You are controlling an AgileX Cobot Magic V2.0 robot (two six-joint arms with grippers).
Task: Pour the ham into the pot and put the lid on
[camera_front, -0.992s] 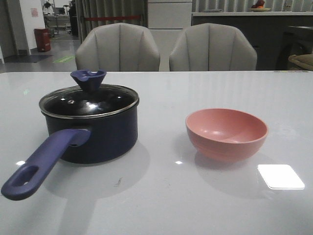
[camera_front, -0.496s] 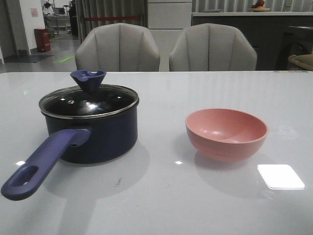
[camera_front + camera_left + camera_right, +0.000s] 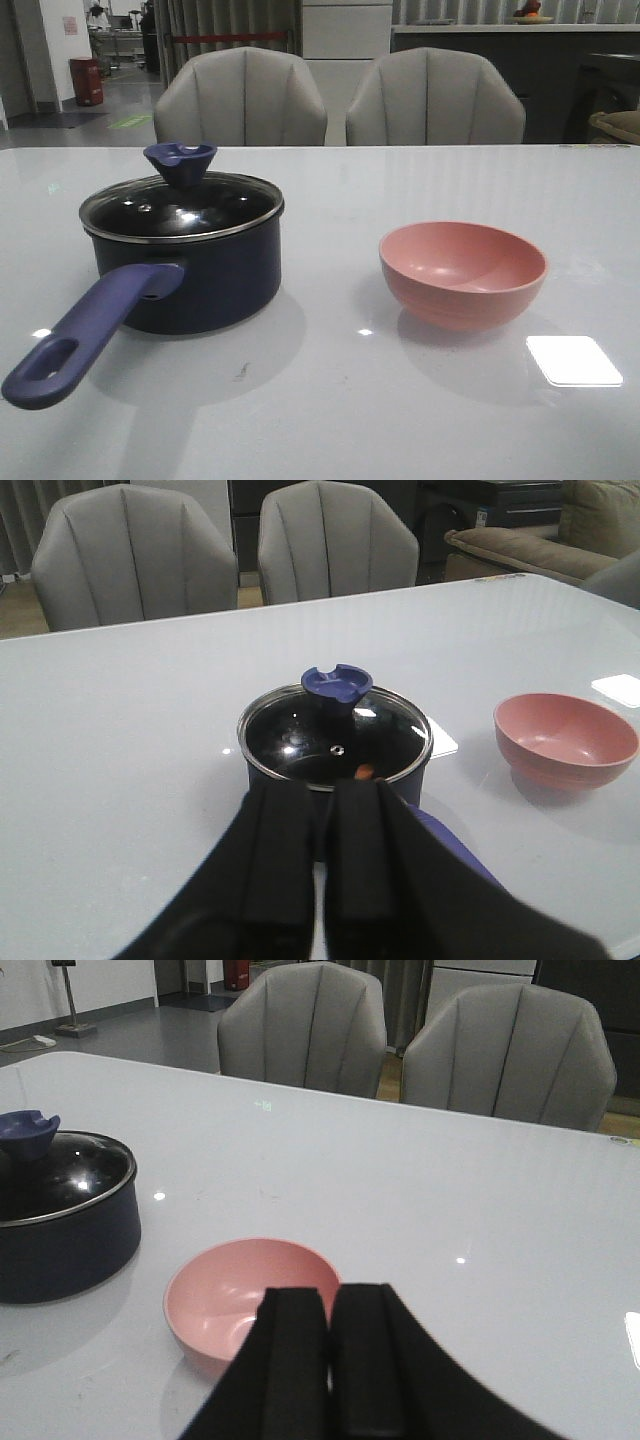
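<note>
A glossy white table (image 3: 420,420) carries two things. The pot (image 3: 190,275) stands on its left part, closed by the lid (image 3: 182,207), its long handle (image 3: 85,325) reaching toward the near left corner. A pink bowl (image 3: 463,272) sits upright on the right part, well apart from the pot, with bare tabletop between them. A bright rectangular reflection (image 3: 573,360) shows on the surface just right of the bowl, nearer the front edge.

Dark navy pot (image 3: 200,280), blue-purple handle (image 3: 90,325), clear silver-rimmed lid (image 3: 182,208), pink bowl (image 3: 463,275), white table (image 3: 330,400).
</note>
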